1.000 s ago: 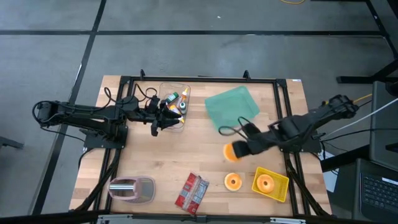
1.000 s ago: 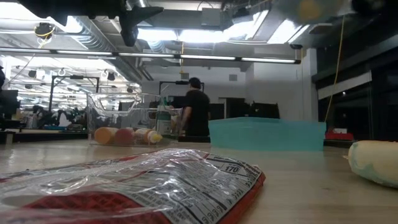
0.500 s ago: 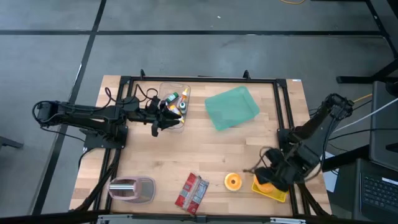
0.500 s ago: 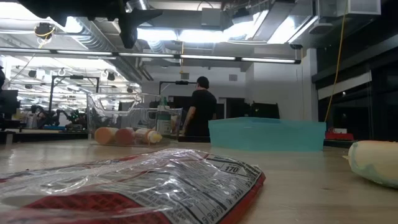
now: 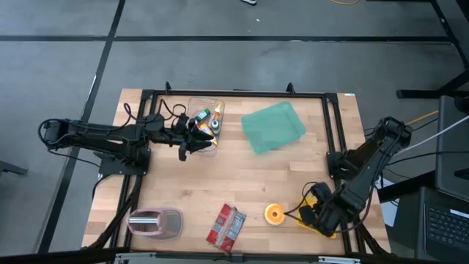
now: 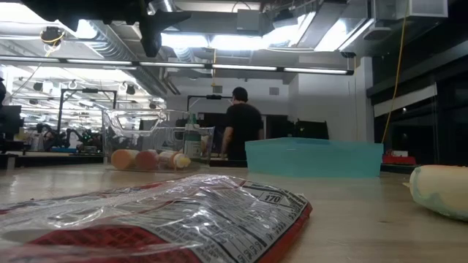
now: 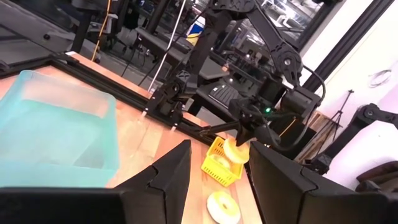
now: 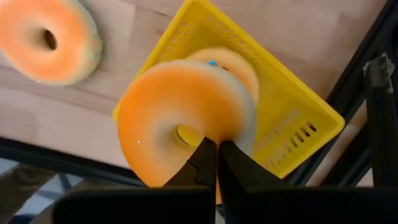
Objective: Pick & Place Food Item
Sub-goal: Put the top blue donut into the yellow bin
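The right gripper (image 8: pixel 216 163), clamped on an orange ring-shaped doughnut (image 8: pixel 180 115), has moved over the yellow plastic basket (image 8: pixel 292 118). The left gripper (image 5: pixel 183 152) stays half-open, empty, by the clear plastic bin (image 5: pixel 196 105).

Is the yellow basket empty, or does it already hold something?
Not empty: one donut already lies inside the yellow basket, under the donut that the right end effector holds.

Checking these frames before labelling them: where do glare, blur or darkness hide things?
Low view: ceiling lights glare; the red snack packet up close is blurred and reflective. Right wrist view: the held orange donut is sharp, hiding part of the yellow basket. Left wrist view: the dark fingers are silhouetted. High view: evenly lit.
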Action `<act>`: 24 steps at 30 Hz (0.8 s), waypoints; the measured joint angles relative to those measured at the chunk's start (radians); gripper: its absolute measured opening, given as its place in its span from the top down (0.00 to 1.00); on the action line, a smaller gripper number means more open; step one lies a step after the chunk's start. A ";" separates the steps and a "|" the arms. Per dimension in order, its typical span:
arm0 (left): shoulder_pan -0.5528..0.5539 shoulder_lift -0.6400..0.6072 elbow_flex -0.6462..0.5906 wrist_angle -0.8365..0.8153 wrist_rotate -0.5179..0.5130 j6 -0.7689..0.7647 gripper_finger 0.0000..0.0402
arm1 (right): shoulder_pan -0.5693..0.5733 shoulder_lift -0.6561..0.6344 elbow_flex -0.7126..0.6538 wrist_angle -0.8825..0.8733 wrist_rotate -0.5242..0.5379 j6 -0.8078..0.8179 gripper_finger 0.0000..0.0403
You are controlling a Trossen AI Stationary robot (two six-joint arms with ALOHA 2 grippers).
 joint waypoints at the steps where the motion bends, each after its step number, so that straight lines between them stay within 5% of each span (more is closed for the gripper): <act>1: 0.000 0.000 0.000 -0.001 0.000 0.000 0.61 | 0.005 0.008 0.000 -0.001 0.005 0.000 1.00; 11: 0.000 0.000 0.000 -0.022 0.000 -0.001 0.61 | 0.032 0.072 -0.003 -0.006 0.031 0.002 1.00; 24: 0.002 0.000 0.000 -0.022 0.000 -0.018 0.61 | 0.041 0.073 -0.162 0.191 0.073 0.013 1.00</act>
